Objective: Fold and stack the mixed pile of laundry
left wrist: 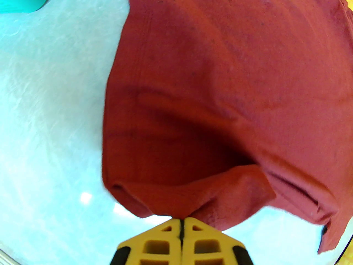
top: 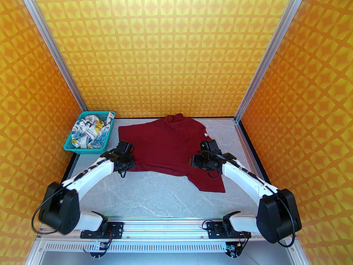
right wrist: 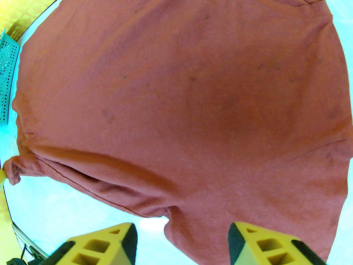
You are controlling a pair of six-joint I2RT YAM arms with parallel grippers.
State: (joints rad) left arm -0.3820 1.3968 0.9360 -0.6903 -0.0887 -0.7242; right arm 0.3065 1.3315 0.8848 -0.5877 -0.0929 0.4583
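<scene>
The dark red T-shirt [top: 171,145] lies spread on the bench [top: 154,195], a little beyond centre, with its collar toward 2 o'clock and one flap trailing out toward 5 o'clock. The white printed garment [top: 89,132] sits crumpled in the teal basket [top: 82,150] at about 10 o'clock, well apart from the folding area.

The left gripper [left wrist: 182,225] is at the shirt's 8 o'clock corner. Its jaws are pressed together on a small pinch of the hem, and the cloth puckers up around the tips. The right gripper [right wrist: 181,230] hangs over the shirt's 4 o'clock side with its jaws standing apart, holding nothing. Red cloth lies under the gap between them.

The step in hand looks like getting a matching grip on both near corners so the shirt can be squared up or folded toward 12 o'clock. To do it well, the right arm should probably drop onto an edge rather than the middle of the panel, taking hem only and not a second layer beneath. It should close before the left arm lifts.

The left pinch is shallow, so a slow, low lift would suit it, since a sharp pull could slip the hem free. Both arms ought to move together at the same height, or the cloth will skew. The flap at 5 o'clock will likely need tucking in first, or the fold will come out lopsided.
</scene>
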